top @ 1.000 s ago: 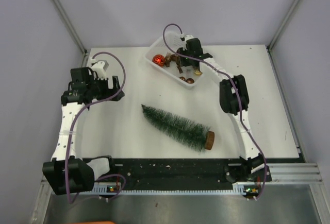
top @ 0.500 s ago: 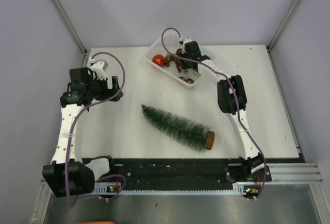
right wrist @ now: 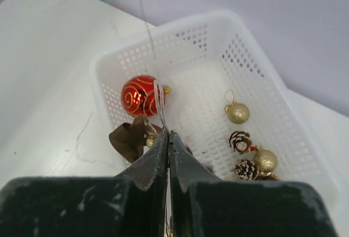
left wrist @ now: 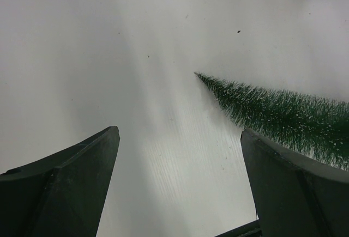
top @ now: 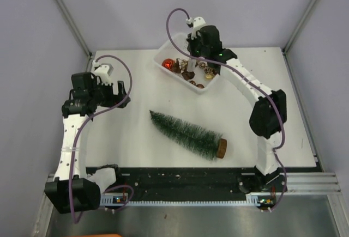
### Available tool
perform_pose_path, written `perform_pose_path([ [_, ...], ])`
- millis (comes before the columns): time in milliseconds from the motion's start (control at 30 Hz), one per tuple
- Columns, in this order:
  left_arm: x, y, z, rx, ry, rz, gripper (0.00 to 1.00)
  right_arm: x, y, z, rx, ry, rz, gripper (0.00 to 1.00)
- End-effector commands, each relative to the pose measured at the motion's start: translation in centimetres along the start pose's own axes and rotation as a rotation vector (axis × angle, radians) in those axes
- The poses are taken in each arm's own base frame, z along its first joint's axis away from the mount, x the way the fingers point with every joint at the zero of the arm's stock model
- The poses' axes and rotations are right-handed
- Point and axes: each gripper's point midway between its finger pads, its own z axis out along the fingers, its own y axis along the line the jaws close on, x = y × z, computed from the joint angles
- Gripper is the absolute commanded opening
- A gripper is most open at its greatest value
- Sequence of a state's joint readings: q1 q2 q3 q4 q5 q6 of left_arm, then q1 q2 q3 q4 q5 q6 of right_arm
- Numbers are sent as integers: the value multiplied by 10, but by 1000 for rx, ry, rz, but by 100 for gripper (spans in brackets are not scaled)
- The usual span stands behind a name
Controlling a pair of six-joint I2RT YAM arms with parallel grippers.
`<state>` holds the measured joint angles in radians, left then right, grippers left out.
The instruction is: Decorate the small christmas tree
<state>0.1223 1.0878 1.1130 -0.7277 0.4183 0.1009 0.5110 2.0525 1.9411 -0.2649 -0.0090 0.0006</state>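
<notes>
The small christmas tree (top: pixel 188 134) lies on its side mid-table, tip to the upper left, brown disc base (top: pixel 221 148) to the lower right. Its tip also shows in the left wrist view (left wrist: pixel 272 109). My left gripper (top: pixel 122 92) is open and empty over the table left of the tree (left wrist: pixel 180 132). My right gripper (top: pixel 192 60) hovers over the white basket (top: pixel 163 49) and is shut (right wrist: pixel 168 133) on a thin white hanging string (right wrist: pixel 159 101); a red bauble (right wrist: pixel 140 95) with gold swirls sits in the basket's corner.
The basket (right wrist: pixel 163 27) also holds gold baubles (right wrist: pixel 238 113), pine cones (right wrist: pixel 240 141) and a brown ribbon piece (right wrist: pixel 128 137). Grey walls close in the table on three sides. The black rail with the arm bases (top: pixel 180 180) runs along the near edge.
My right gripper has risen and pulled back over the basket, and its elbow has swung out to the right. The left arm has shifted only slightly. The tree has not moved.
</notes>
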Motion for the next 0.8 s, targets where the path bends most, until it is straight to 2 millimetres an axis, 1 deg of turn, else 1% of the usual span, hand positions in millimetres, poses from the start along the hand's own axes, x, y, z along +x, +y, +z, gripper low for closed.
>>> perform_pose_path([
  [0, -27, -16, -19, 45, -91, 52, 99, -56, 13, -56, -17, -137, -76, 0],
  [167, -40, -29, -22, 106, -129, 63, 99, -70, 38, -95, -98, -179, -104, 0],
  [267, -54, -39, -24, 143, -169, 83, 99, -75, 42, -113, -107, -199, -108, 0],
  [400, -76, -47, -17, 149, -232, 141, 99, -67, 39, -117, -98, -175, -116, 0],
  [433, -83, -47, -11, 148, -242, 147, 99, -64, 40, -116, -102, -169, -117, 0],
  [500, -104, -51, -4, 169, -279, 156, 99, -58, 42, -116, -117, -159, -118, 0],
  [633, -147, -64, 8, 263, -369, 194, 99, -52, 48, -116, -151, -153, -117, 0],
  [667, -154, -68, 11, 297, -375, 207, 99, -51, 49, -116, -153, -152, -117, 0],
  [700, -163, -67, 15, 303, -385, 216, 99, -48, 49, -116, -158, -146, -119, 0],
  [733, -167, -78, 22, 332, -384, 244, 99, -47, 50, -115, -164, -142, -121, 0],
  [767, -173, -80, 27, 338, -391, 262, 99, -46, 51, -116, -170, -141, -123, 0],
])
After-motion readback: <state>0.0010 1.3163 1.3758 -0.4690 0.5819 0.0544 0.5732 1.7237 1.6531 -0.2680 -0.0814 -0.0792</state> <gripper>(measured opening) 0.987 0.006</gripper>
